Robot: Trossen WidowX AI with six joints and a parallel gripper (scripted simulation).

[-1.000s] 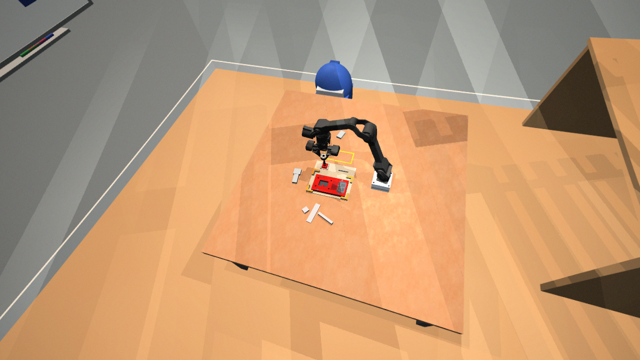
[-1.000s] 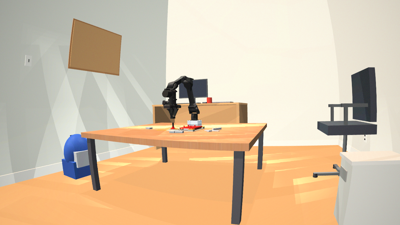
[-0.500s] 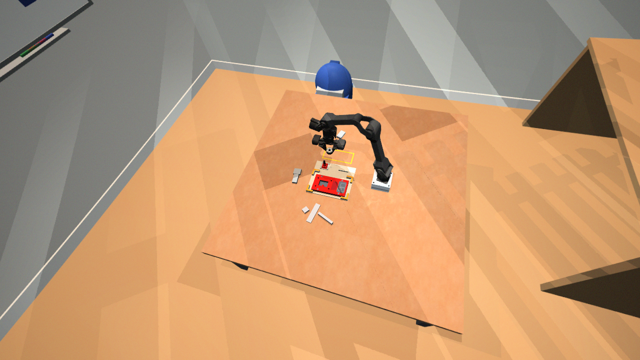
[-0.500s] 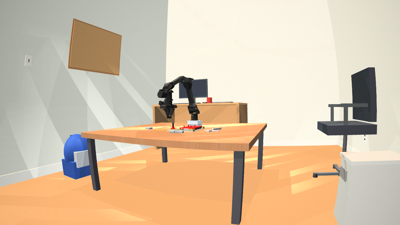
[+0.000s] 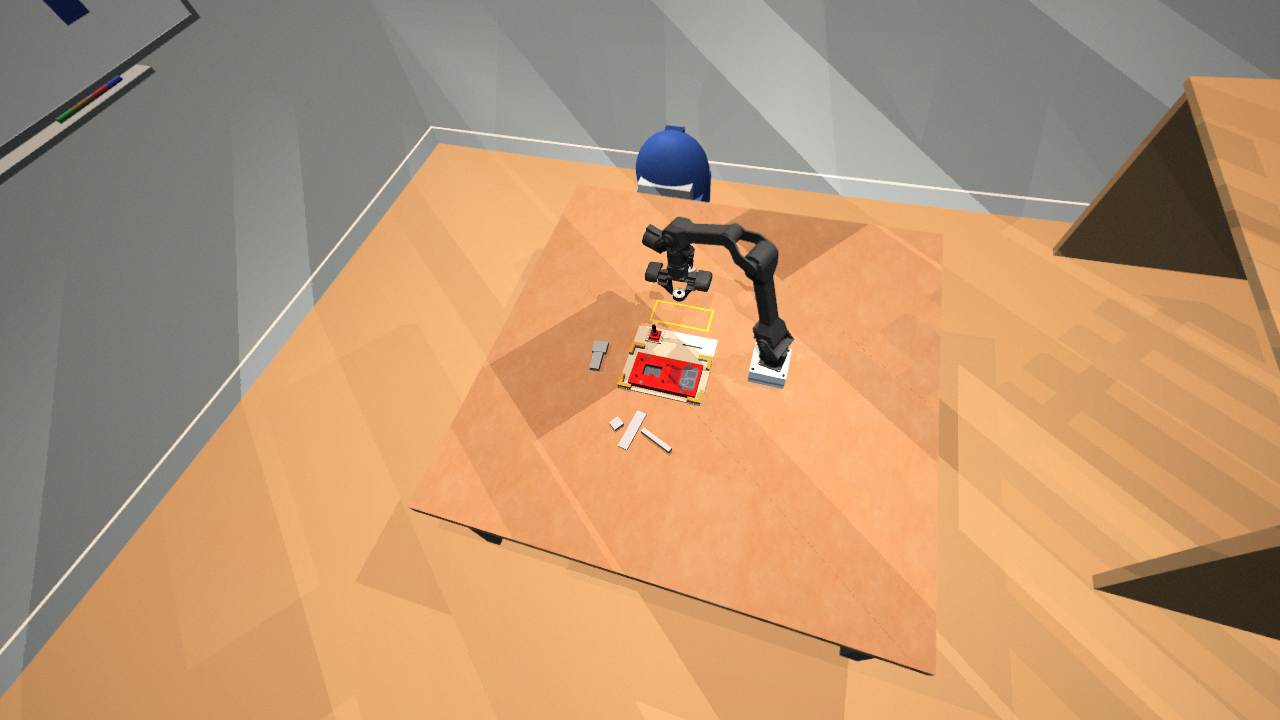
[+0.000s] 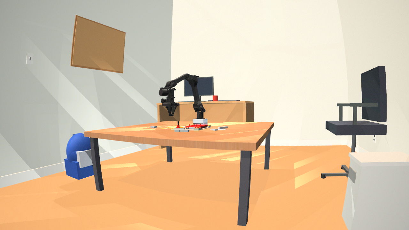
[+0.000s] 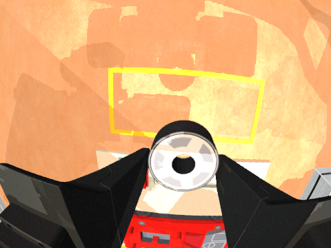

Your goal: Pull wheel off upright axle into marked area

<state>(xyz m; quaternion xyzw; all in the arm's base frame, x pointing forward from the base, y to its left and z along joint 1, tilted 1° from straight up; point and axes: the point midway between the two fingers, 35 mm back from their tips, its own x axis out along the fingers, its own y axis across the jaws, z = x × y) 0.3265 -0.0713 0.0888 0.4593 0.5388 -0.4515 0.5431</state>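
Observation:
My gripper (image 5: pixel 679 292) (image 6: pixel 171 114) (image 7: pixel 183 158) is shut on the wheel (image 5: pixel 679 293) (image 7: pixel 183 164), a grey disc with a black tyre and a centre hole. I hold it well above the table. The marked area (image 5: pixel 660 306) (image 7: pixel 184 74) is a yellow rectangle outline on the table, just below and ahead of the wheel. The upright axle (image 5: pixel 654 333) (image 6: pixel 177 123) stands bare on its red mount at the near corner of the board, beside the marked area.
A red fixture plate (image 5: pixel 664 369) (image 7: pixel 175 234) lies on a tan board (image 5: pixel 705 336) behind the gripper. The arm's base (image 5: pixel 769 365) stands to the right.

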